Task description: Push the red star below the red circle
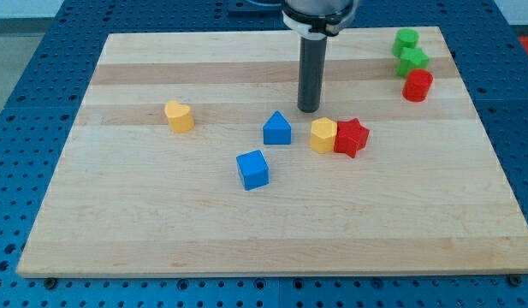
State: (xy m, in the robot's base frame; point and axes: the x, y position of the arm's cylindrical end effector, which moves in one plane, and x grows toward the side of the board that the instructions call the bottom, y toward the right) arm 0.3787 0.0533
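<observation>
In the camera view, my tip (309, 109) rests on the wooden table (161, 231) just above the middle of the frame, close above and slightly left of the yellow hexagon (323, 135), with the blue triangle (277, 129) just to its lower left. There is no pincer on this rig, only the rod, so nothing is clenched or released. The red star (352, 137) sits right of centre, touching the yellow hexagon's right side. The red circle (417, 85) stands well apart in the upper right, just below two green blocks (410, 61) whose shapes I cannot make out. A blue cube (253, 168) and a yellow heart (179, 115) lie further left. I judge this the approach step: the star is untouched. Next I should bring my tip round to the star's left, without disturbing the hexagon, and push it rightward until it sits beneath the circle.
</observation>
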